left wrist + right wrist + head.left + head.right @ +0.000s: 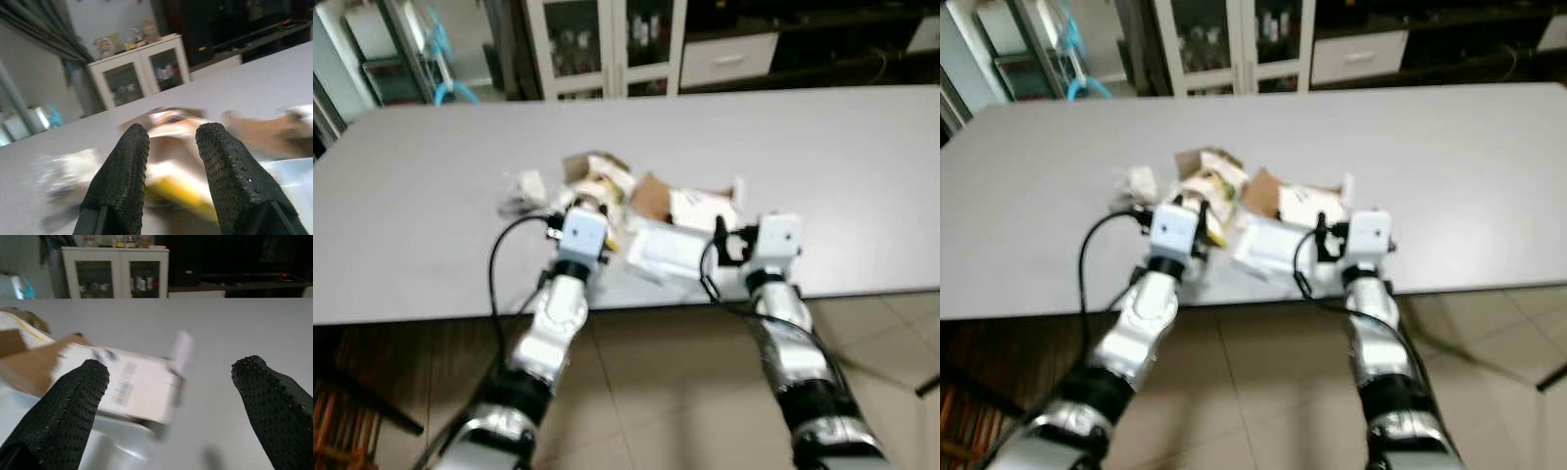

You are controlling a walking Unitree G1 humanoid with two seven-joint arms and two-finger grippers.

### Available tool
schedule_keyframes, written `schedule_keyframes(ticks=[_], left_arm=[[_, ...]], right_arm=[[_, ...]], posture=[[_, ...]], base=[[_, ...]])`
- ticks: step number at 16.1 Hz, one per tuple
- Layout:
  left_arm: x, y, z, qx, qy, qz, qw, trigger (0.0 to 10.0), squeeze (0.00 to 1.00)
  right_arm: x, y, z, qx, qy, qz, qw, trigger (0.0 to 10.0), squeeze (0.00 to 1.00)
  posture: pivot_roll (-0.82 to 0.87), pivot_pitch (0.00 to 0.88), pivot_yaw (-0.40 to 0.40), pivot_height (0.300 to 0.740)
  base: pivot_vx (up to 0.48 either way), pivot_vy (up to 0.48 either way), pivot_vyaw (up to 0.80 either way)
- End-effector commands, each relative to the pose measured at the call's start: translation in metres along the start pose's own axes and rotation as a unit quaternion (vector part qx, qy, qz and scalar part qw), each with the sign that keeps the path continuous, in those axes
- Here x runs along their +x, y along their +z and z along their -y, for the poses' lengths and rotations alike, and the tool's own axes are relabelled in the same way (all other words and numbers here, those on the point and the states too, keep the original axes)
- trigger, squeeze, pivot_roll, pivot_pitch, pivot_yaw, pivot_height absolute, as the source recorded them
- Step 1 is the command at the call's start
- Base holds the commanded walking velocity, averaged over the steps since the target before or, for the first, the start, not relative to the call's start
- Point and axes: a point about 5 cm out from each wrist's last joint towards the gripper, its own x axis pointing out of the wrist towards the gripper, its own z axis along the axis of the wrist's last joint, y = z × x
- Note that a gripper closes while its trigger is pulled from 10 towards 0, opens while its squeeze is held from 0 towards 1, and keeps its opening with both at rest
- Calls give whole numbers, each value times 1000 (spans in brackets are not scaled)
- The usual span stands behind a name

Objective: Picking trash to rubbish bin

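Note:
A small heap of trash lies near the front of the grey table (862,176): crumpled white paper (523,189), a yellow-and-white wrapper (598,182), brown cardboard (652,196) and a flat white labelled packet (664,251). My left gripper (171,142) reaches over the table edge at the wrapper, open with a narrow gap; the blurred yellow wrapper (183,188) shows just beyond its fingertips. My right gripper (171,382) is open wide beside the heap's right end, the white packet (129,387) lying ahead of its left finger (73,401).
A white glass-door cabinet (607,44) and a white drawer unit (729,59) stand behind the table. Bare tabletop stretches to the right and far side. Tiled floor (675,392) lies below the front edge, and a dark chair frame (352,411) is at lower left.

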Motion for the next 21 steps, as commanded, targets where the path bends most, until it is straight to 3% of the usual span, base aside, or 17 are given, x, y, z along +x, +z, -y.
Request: schedule_keyframes(ticks=[1, 11, 14, 16, 17, 18, 19, 20, 21], left_arm=[[2, 1, -3, 1, 7, -1, 1000, 10000, 0], [2, 3, -3, -1, 10, 8, 1000, 10000, 0], [5, 23, -3, -11, 12, 58, 998, 10000, 0], [12, 35, -12, -71, 47, 65, 994, 10000, 0], [21, 45, -26, -194, 103, 55, 974, 10000, 0], [24, 49, -33, -253, 128, 50, 958, 10000, 0], [30, 60, -46, -340, 160, 57, 925, 10000, 0], [34, 74, -55, -345, 160, 80, 921, 10000, 0], [35, 76, -55, -352, 159, 77, 919, 10000, 627]], right_arm=[[2, 3, -6, -8, 11, 6, 1000, 10000, 0], [1, 1, -7, -8, 15, 5, 1000, 10000, 0], [0, 0, -7, -9, 15, 4, 1000, 10000, 0], [-1, 0, -7, -9, 15, 3, 1000, 10000, 0], [-2, -2, -7, -10, 16, 2, 1000, 10000, 0], [-2, -2, -7, -11, 17, 1, 1000, 10000, 0], [-3, -3, -6, -12, 18, 0, 1000, 10000, 0], [-4, -5, -6, -13, 20, -2, 1000, 10000, 0], [-4, -5, -6, -13, 21, -3, 1000, 10000, 0]], posture=[[-14, 12, 36, 740], [-16, 0, 35, 740], [-16, 4, 32, 740], [-18, 9, 30, 740], [-22, 5, 28, 740], [-23, 2, 28, 740], [-21, 0, 27, 740], [-17, 0, 27, 740], [-16, 0, 27, 740]], base=[[326, 0, 0], [326, 0, 0], [80, 0, 0], [0, 0, 0], [0, 0, 0], [0, 0, 0], [0, 0, 0], [0, 0, 0], [0, 0, 0]])
